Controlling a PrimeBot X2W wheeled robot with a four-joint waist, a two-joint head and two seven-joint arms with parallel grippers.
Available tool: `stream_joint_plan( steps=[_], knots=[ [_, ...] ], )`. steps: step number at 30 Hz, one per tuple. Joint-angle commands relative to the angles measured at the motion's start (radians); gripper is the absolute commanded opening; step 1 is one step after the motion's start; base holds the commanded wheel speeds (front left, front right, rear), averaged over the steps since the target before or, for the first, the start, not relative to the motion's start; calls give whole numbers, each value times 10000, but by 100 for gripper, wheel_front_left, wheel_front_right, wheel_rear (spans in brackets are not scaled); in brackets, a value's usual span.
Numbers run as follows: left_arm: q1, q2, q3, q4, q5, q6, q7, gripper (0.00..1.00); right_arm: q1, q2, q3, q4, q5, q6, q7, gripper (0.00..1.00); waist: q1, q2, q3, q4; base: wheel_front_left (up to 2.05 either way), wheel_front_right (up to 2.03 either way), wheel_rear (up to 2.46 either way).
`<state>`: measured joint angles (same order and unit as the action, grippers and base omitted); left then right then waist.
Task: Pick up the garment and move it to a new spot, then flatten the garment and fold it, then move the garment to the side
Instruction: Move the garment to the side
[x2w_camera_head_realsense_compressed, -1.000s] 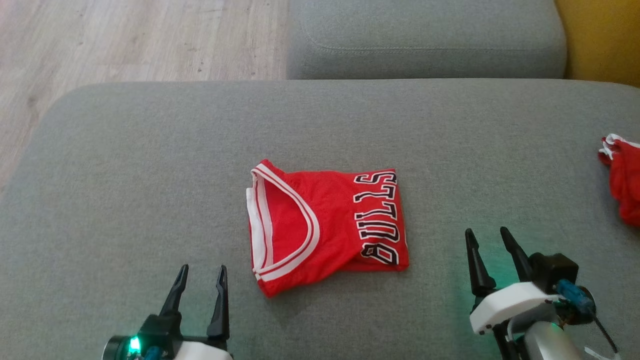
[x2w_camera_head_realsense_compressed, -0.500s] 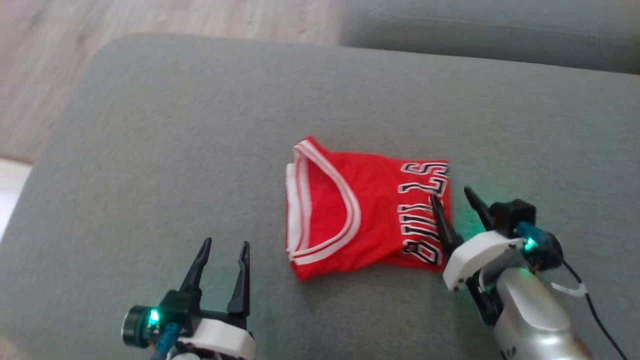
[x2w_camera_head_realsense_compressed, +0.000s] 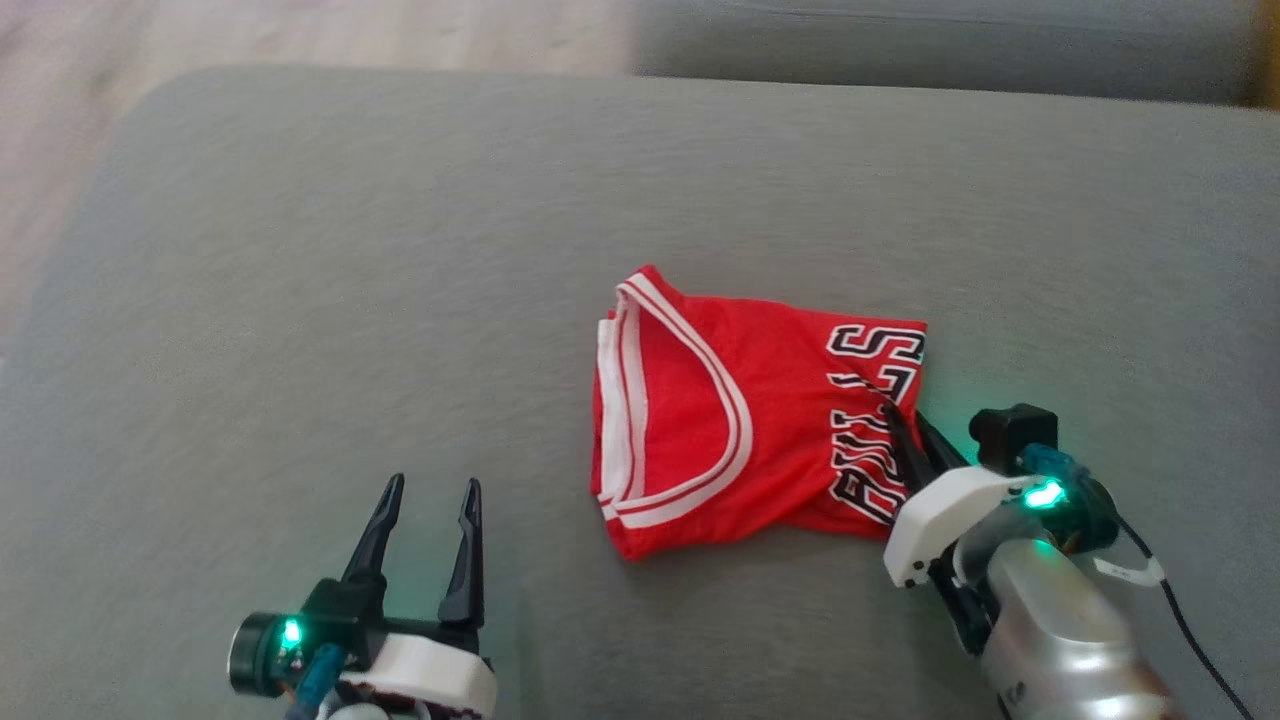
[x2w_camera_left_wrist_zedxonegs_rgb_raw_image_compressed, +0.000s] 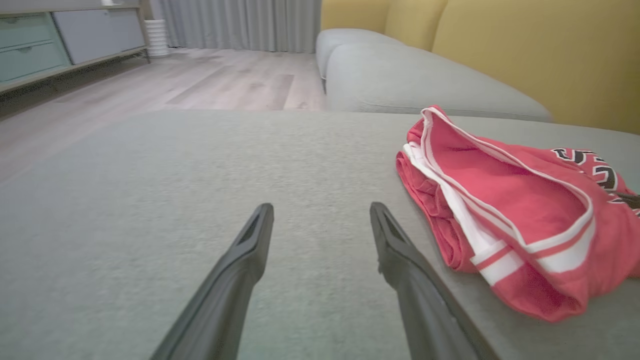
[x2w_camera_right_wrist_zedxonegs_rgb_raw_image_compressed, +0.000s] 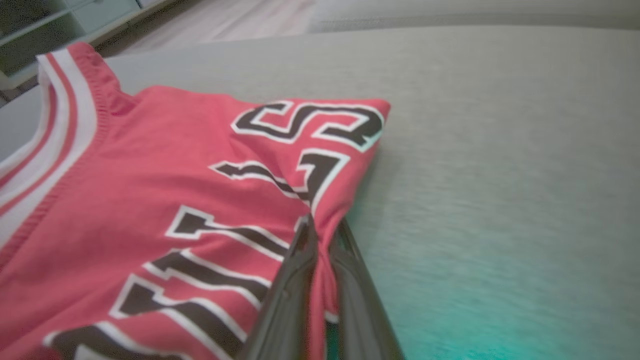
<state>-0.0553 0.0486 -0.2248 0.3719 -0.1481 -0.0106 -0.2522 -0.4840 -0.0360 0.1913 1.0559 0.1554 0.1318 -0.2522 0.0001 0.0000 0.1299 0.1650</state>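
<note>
The head camera is looking down from above and behind the left gripper (x2w_camera_head_realsense_compressed: 433, 483) and right gripper (x2w_camera_head_realsense_compressed: 903, 412) onto the grey cushion (x2w_camera_head_realsense_compressed: 300, 300), viewing them from well back. The left wrist camera is riding low, facing along its spread jaws across the cushion toward a wooden floor (x2w_camera_left_wrist_zedxonegs_rgb_raw_image_compressed: 200, 80) and cabinets (x2w_camera_left_wrist_zedxonegs_rgb_raw_image_compressed: 60, 45) beyond the tips, with the jersey (x2w_camera_left_wrist_zedxonegs_rgb_raw_image_compressed: 500, 195) lying right of the jaws. The right wrist camera is sitting very close, the jersey's lettering spreading left of its jaws; its blurred far edge is perhaps showing that same floor. All three are sharing jersey and cushion.
</note>
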Motion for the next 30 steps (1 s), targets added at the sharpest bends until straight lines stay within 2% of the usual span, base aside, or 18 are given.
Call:
stream_joint_plan(
  steps=[1, 9, 14, 21, 27, 30],
  knots=[
    [-383, 16, 322, -355, 101, -87, -95, 100, 88, -143, 22, -1, -83, -11, -69, 0, -1, 0, -297, -1598, 0, 0, 0],
    [-877, 16, 14, -434, -29, -192, -95, 100, 347, -143, 339, -720, 177, -11, -92, 0, -1, 0, -266, -4698, 0, 0, 0],
    [-1201, 16, -348, -510, -223, -221, -95, 100, 538, -143, 561, -1194, 494, -11, -93, 0, -1, 0, -31, -5681, 0, 0, 0],
    [-1445, 16, -777, -430, -316, -211, -95, 100, 249, -143, 395, -1577, 16, -11, -94, 0, -1, 0, 386, -5786, 0, 0, 0],
    [-1582, 16, -840, -229, -88, -360, -95, 100, -1027, -422, -18, -1623, -605, -11, -94, 0, -1, 0, 857, -5261, 0, 0, 0],
    [-1699, 16, -883, -144, 96, -459, -95, 100, -2222, -887, -378, -1390, -1142, -11, -78, 0, -1, 0, 1199, -4800, 0, 0, 0]
  ],
)
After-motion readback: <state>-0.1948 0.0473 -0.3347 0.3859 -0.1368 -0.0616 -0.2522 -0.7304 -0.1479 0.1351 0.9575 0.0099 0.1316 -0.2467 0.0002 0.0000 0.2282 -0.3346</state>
